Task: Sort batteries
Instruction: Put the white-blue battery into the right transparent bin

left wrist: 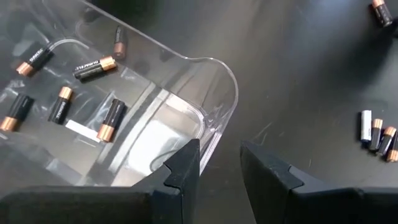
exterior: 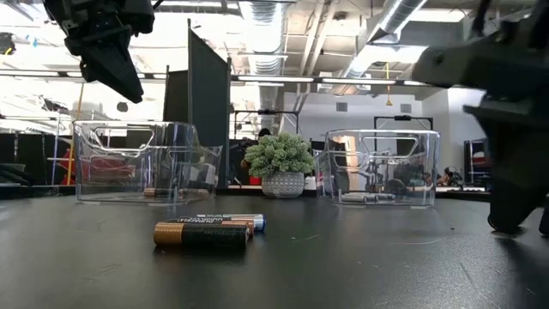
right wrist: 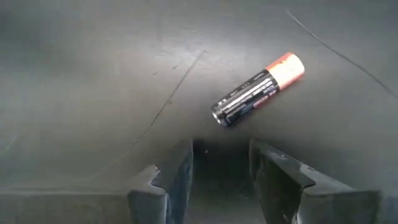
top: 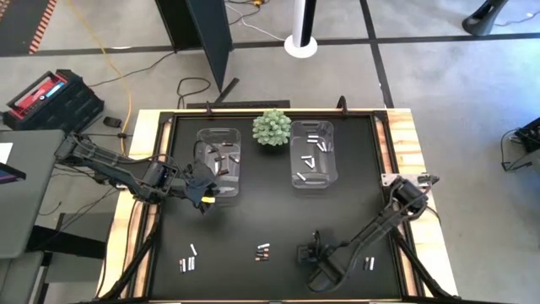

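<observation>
Right gripper (right wrist: 221,165) hovering low over the black table (right wrist: 93,74), fingers apart, nothing between them. Dark copper-ended battery (right wrist: 258,89) lying just ahead of the fingertips, not touching. Left gripper (left wrist: 219,167) hanging at the left bin's (left wrist: 211,93) corner, fingers parted and empty, dark batteries (left wrist: 81,93) sitting inside.

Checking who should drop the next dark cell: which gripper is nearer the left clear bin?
Left gripper hovers at the left clear bin's near edge; right gripper is far off, low over the mat.
</observation>
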